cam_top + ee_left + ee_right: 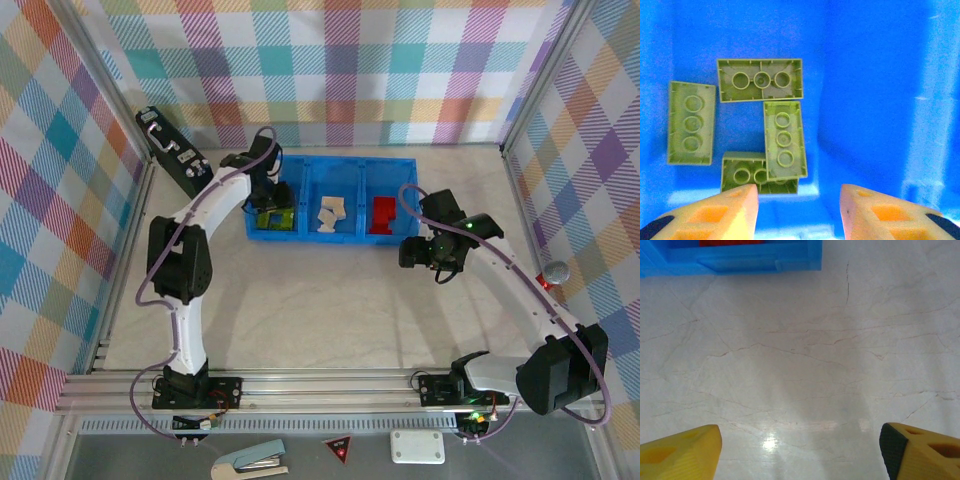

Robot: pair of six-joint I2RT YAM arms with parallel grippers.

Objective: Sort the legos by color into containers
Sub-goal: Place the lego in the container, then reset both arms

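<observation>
The blue tray (305,170) holds lime green legos (272,217) in its left container, cream legos (330,212) in the middle and red legos (383,212) on the right. My left gripper (268,195) hovers over the left container. In the left wrist view several green legos (784,140) lie studs-down on the blue floor (875,100), and my left gripper (799,195) is open above them with nothing between its fingers. My right gripper (412,252) sits over bare table in front of the tray's right end. It is open (799,440) and empty, with the tray's corner (740,262) ahead.
A black case with silver latches (170,152) leans at the back left beside the tray. A red can with a grey end (556,270) sits by the right wall. Below the front rail lie a stapler-like tool (248,462), a red triangle sticker (340,450) and a white plate (417,446).
</observation>
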